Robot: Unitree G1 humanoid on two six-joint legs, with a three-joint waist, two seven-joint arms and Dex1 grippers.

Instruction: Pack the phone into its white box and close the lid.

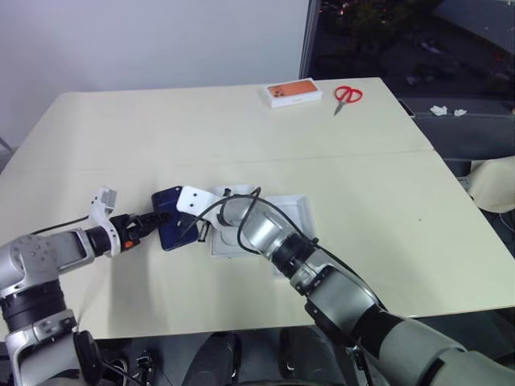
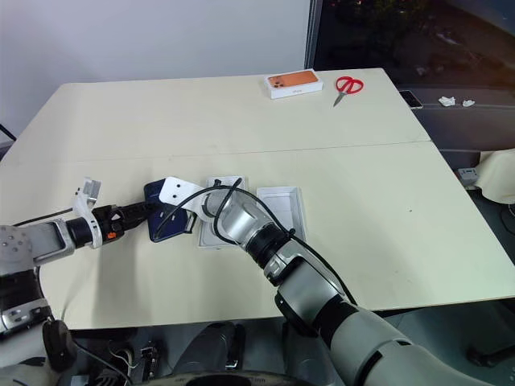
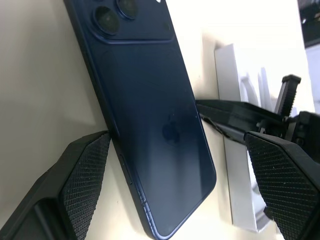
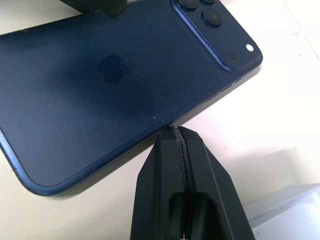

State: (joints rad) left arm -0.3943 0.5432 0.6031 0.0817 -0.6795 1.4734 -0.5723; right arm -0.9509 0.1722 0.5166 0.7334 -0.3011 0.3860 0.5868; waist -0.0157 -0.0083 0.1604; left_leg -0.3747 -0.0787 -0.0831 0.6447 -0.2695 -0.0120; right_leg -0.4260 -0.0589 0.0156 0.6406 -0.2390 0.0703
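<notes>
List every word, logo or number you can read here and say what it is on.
No readable words or numbers.
Phone: a logo mark on its back, no lettering.
Orange-topped box: any print is too small to read.
Scissors: no marking to be made out.

Phone [image 3: 150, 115]: top end with part of camera cluster cut off by the left wrist view's edge. In the head views, right arm [image 1: 265, 233] covers much of the phone and part of the white box [image 1: 294, 211]. Box floor partly hidden; lid not distinguishable. Orange-topped box [image 1: 294, 92]: print too small to read.
</notes>
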